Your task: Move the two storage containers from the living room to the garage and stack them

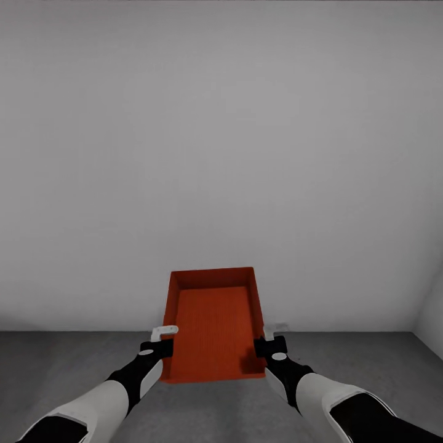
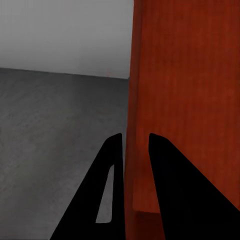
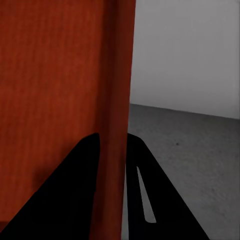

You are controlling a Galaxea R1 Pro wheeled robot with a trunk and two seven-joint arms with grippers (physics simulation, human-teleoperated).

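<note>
Facing a plain pale wall (image 1: pixel 221 154), the dark concrete floor (image 1: pixel 61 369) of the garage is seen below both arms. An orange-red storage container (image 1: pixel 212 326) is carried clear of that floor, tilted with its far end raised, so it has to be levelled to be set down flat. Its left long wall is pinched by the left gripper (image 2: pixel 131 150), its right by the right gripper (image 3: pixel 114 145), one finger inside and one outside each wall.
</note>
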